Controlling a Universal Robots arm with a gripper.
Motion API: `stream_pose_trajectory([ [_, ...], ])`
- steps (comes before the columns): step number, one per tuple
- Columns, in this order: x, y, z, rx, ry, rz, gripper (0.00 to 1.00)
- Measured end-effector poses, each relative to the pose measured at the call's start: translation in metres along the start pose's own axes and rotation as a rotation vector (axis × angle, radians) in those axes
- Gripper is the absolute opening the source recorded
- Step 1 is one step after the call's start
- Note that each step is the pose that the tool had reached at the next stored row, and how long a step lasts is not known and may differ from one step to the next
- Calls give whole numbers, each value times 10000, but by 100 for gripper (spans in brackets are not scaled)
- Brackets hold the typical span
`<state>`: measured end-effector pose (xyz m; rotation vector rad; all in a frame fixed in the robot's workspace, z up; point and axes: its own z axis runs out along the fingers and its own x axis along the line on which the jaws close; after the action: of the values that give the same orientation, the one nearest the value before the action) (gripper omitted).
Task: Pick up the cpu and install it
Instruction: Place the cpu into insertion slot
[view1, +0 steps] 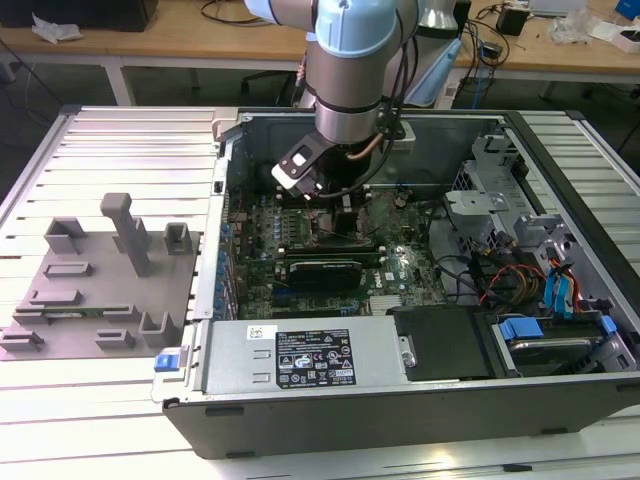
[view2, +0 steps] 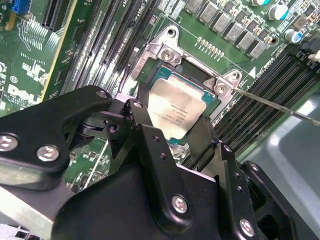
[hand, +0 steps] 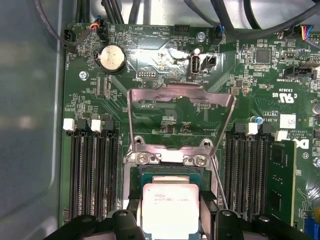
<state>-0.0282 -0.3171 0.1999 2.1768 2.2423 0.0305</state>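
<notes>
In the exterior view, the pale blue and silver robot arm (view1: 350, 90) reaches down into the open black desktop computer case (view1: 400, 425), its wrist over the green motherboard (view1: 400, 265). At six o'clock from the wrist sits the boxy grey power supply with a white label (view1: 300, 355). At nine o'clock from the case, right beside it, the grey plastic fixture tray with upright posts (view1: 100, 290) lies on the slatted metal table (view1: 130, 150).

In both wrist views, the black gripper (view2: 172, 120) (hand: 170, 220) has its jaws clamped on the cpu (view2: 175, 112) (hand: 170, 207), a small flat square chip with a pale silvery metal top. One black finger (view2: 145, 127) presses each of two opposite edges. The chip sits level over the square metal-framed socket (view2: 162, 52) (hand: 167, 159); whether it is fully seated cannot be told.

The socket's silver hinged load plate (hand: 180, 92) stands raised, and the thin metal lever rod (view2: 270, 102) (hand: 218, 185) is swung free beside it. Rows of black memory slots (hand: 95, 170) flank the socket, and a round silver coin battery (hand: 112, 57) sits beyond the plate.
</notes>
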Motion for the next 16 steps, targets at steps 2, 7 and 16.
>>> stream_pose_trajectory([
  [2,0,8,0,1,-3,69,55],
  [7,0,8,0,1,-4,81,55],
  [16,3,9,6,0,-3,102,55],
])
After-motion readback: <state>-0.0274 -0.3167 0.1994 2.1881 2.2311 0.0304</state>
